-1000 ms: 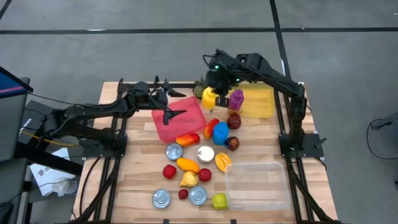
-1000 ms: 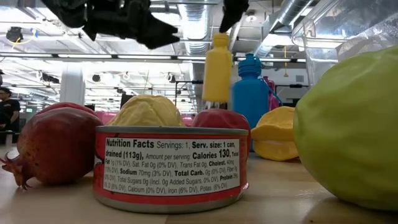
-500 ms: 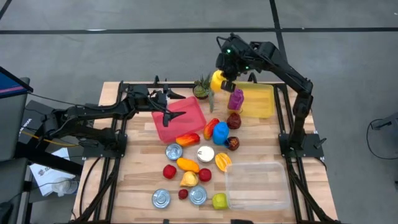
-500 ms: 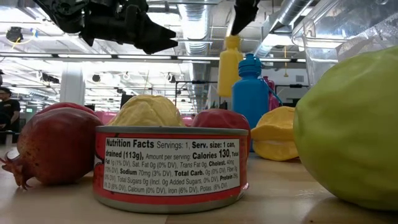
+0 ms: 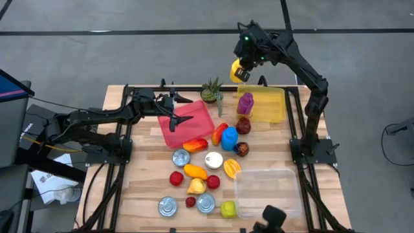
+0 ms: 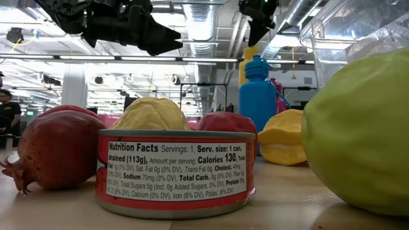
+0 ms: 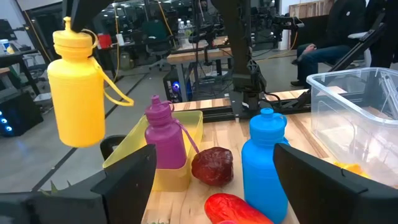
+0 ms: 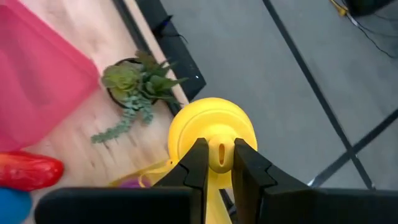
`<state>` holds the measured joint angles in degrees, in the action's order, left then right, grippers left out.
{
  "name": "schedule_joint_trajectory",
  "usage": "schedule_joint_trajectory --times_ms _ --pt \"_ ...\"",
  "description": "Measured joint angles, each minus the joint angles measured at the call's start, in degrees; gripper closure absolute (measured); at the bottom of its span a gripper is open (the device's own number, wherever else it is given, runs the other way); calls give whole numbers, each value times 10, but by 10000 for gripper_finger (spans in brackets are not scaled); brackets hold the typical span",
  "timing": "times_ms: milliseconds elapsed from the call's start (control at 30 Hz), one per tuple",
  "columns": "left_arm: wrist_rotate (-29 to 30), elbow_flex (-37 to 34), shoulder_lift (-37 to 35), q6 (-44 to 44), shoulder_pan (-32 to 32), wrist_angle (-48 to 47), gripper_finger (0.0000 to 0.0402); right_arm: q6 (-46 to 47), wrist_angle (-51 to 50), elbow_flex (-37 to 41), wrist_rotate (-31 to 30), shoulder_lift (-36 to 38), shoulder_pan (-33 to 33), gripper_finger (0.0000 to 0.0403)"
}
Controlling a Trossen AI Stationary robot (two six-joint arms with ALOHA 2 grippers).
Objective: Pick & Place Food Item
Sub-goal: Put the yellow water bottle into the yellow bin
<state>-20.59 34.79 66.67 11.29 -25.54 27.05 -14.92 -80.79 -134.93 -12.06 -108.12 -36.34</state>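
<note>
Yellow plastic marks the carry step: in the high view's upper middle the right gripper [image 5: 242, 63] pinches the cap of a yellow bottle [image 5: 239, 70], hoisted above the table's far edge beside the yellow tray [image 5: 275, 110]. Next, I judge, it must swing over a container and lower. At left-centre, the left gripper [image 5: 176, 109] waits, spread wide, over the pink tray [image 5: 194, 126].

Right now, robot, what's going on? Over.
Right tool shut on yellow bottle, lifted above the table's far edge. Left tool open over pink tray. Nothing in the way.
</note>
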Motion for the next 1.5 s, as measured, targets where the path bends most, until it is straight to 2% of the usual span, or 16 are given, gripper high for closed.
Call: schedule_joint_trajectory --times_ms 233,400,700,1033,1500 --pt "0 0 0 0 0 0 87 19 -32 0 2 0 -41 368" --pt "-2 0 0 -2 0 0 87 36 -78 0 58 0 -68 368" --pt "-2 0 0 -2 0 0 87 41 -91 2 65 0 -84 368" --pt "0 0 0 -2 0 0 87 57 -92 50 101 0 -135 368" --pt "0 0 0 -2 0 0 87 48 -24 154 137 0 -137 368"
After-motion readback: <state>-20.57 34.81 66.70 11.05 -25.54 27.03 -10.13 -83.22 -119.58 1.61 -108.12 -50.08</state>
